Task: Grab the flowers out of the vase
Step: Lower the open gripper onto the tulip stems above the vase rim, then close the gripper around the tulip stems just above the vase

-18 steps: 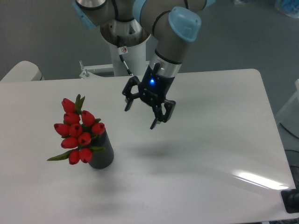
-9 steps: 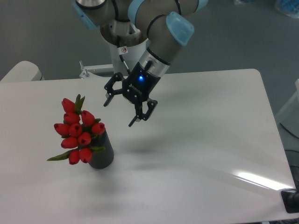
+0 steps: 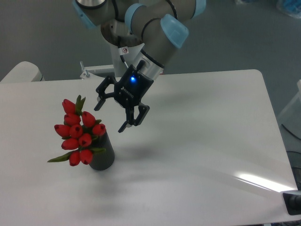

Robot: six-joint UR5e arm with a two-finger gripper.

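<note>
The flowers (image 3: 78,132), a bunch of red tulip buds with green leaves, stand in the small dark vase (image 3: 103,154) at the left of the white table. The buds lean to the left and cover the vase's mouth. My gripper (image 3: 111,116) hangs open and empty above the table, just to the right of and slightly above the bunch. Its fingers point down and to the left, toward the flowers. It touches neither the flowers nor the vase.
The white table (image 3: 197,141) reaches to the left and front edges of the view. The arm's white base column (image 3: 124,56) stands behind the table's far edge. A dark object (image 3: 294,203) sits at the lower right corner.
The gripper has moved left and slightly down toward the flowers, still open. The flowers and vase have not moved.
</note>
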